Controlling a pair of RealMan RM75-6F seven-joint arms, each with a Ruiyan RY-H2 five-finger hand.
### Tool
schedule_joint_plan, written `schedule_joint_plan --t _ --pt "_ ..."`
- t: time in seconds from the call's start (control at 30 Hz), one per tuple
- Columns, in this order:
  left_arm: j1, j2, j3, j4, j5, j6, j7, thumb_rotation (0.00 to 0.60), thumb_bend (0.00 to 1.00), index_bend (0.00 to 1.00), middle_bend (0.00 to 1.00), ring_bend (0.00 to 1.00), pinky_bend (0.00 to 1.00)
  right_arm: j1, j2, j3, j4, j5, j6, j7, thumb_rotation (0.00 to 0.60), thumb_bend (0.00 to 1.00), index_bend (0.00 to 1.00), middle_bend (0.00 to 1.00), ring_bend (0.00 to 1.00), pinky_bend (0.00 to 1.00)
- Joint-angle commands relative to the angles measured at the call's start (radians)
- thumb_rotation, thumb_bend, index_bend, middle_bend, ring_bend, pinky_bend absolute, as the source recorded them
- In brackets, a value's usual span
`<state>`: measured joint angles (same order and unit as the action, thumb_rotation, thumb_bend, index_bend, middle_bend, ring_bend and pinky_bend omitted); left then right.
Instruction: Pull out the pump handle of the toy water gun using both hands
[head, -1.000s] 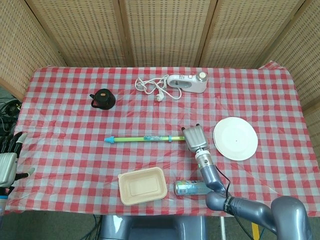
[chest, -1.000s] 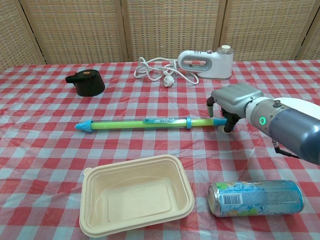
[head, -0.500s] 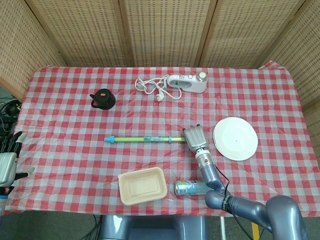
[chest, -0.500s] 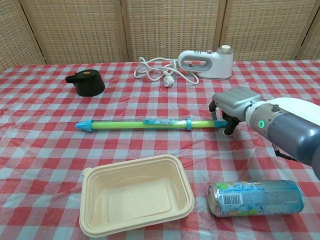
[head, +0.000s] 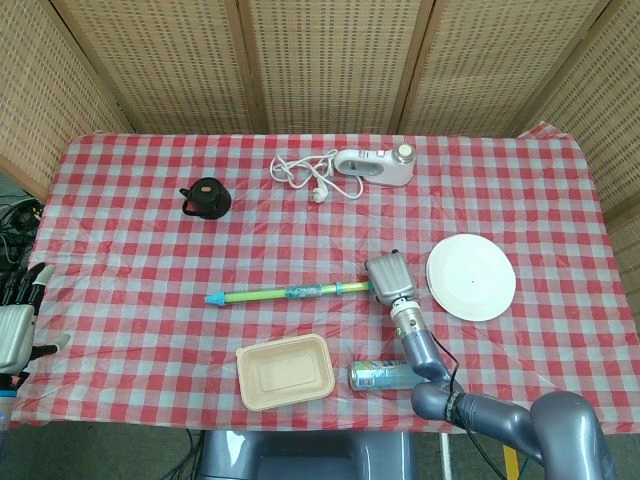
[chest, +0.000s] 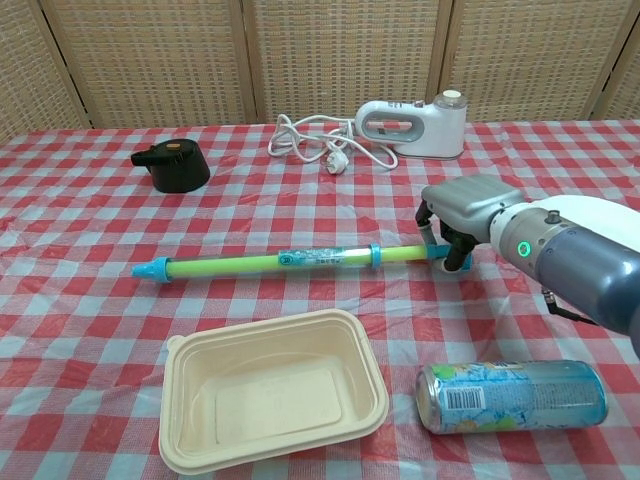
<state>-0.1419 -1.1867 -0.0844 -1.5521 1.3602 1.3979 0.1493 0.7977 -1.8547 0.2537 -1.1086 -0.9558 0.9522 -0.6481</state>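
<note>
One water gun: I am seeing a single toy water gun (chest: 270, 262) lying flat on the tablecloth (head: 130, 200), near table centre.
Long axis: it is running from roughly 3 o'clock to 9 o'clock in the head view, nozzle end dipping slightly toward me.
Pump handle end: it is sitting at the 3 o'clock end, inside my right hand (chest: 462, 215).
Right hand: its fingers are curling down around the handle end, grasping it.
Left hand: my left hand (head: 15, 325) is waiting off the table edge at 9 o'clock, fingers apart, holding nothing, well apart from the gun.
Nearer hand: the right is on the gun; I am judging the left must reach the barrel before any pull.
Other counts: one takeout box (head: 285, 372), one can (chest: 512, 397), one plate (head: 471, 277), one black lid (head: 206, 198), one white appliance (head: 374, 165) with its cord.
</note>
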Motion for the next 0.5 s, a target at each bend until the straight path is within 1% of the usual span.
schedule_joint_plan --t 0.03,0.17,0.27,0.4,0.5 --pt "0.000 0.002 -0.001 -0.006 -0.002 0.000 -0.001 0.600 0.12 0.00 0.00 0.00 0.00 0.001 0.032 0.013 -0.058 0.002 0.010 0.001 0.600 0.53 0.80 1.00 0.95 0.44" --pt "-0.005 0.010 -0.006 -0.026 -0.008 -0.007 -0.002 0.600 0.12 0.00 0.00 0.00 0.00 0.006 0.072 0.039 -0.133 0.036 0.018 -0.028 0.600 0.54 0.81 1.00 0.95 0.44" --pt "-0.015 0.032 -0.014 -0.050 -0.012 -0.016 0.009 0.600 0.12 0.00 0.00 0.00 0.00 0.013 0.115 0.065 -0.214 0.081 0.028 -0.060 0.600 0.54 0.81 1.00 0.95 0.44" --pt "-0.035 0.071 -0.042 -0.094 -0.036 -0.030 0.030 0.600 0.12 0.00 0.00 0.00 0.00 0.028 0.159 0.075 -0.288 0.120 0.049 -0.113 0.600 0.54 0.81 1.00 0.95 0.44" --pt "-0.065 0.114 -0.069 -0.148 -0.074 -0.065 0.072 0.600 0.12 0.00 0.00 0.00 0.00 0.045 0.178 0.083 -0.329 0.155 0.062 -0.146 0.600 0.54 0.81 1.00 0.95 0.44"
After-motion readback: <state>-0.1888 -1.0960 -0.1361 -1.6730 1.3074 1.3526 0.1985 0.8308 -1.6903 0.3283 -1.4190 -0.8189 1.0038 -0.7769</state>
